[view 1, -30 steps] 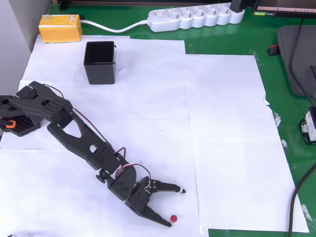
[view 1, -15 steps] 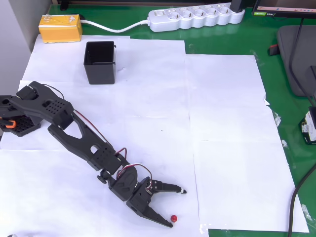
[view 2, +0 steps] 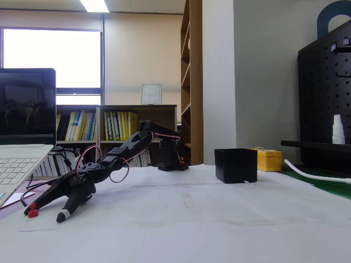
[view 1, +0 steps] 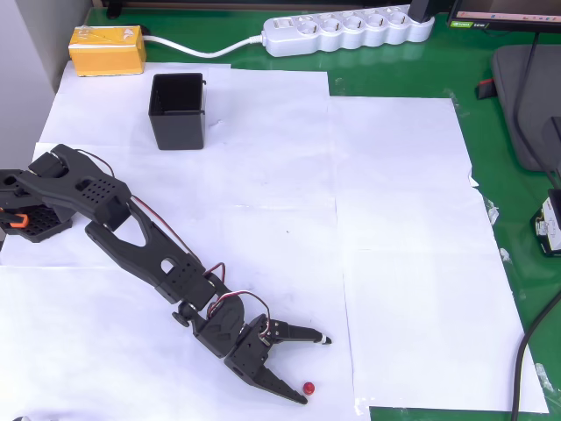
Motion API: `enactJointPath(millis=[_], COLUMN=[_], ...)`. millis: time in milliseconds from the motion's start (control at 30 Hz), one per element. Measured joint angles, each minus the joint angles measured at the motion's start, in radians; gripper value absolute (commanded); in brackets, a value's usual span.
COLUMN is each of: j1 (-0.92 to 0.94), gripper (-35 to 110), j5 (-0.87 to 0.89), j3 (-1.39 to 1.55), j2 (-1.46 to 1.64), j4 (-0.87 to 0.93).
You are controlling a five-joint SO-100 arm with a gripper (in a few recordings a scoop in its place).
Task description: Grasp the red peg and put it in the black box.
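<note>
The tiny red peg (view 1: 308,387) lies on the white paper near the front edge; in the fixed view the red peg (view 2: 32,210) sits at the far left, low on the table. My gripper (view 1: 316,368) is stretched out low over the paper and stands open, with the peg just beyond the tip of its lower finger (view 1: 285,391) and the other finger (view 1: 307,334) farther off. In the fixed view the gripper (view 2: 45,212) points down-left toward the peg. The black box (view 1: 177,110) stands upright and open-topped at the back left, also seen as the black box (view 2: 236,165) at centre right.
A yellow block (view 1: 107,49) and a white power strip (view 1: 348,32) lie along the back edge. White paper sheets (view 1: 394,219) cover a green mat (view 1: 517,219). A laptop (view 2: 22,131) stands at the left of the fixed view.
The gripper has crept slightly down toward the front edge, closer to the peg. The peg and box have not moved.
</note>
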Motion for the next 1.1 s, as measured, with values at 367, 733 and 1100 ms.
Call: enactJointPath(millis=[367,733,1100], j1=[-0.011,-0.017,-0.046], gripper=[40,25,0], j5=[0.005,-0.003,-0.017], j3=[-0.002,-0.002,-0.003], j2=[0.005,0.005,0.006], j4=[-0.014,-0.015,-0.021])
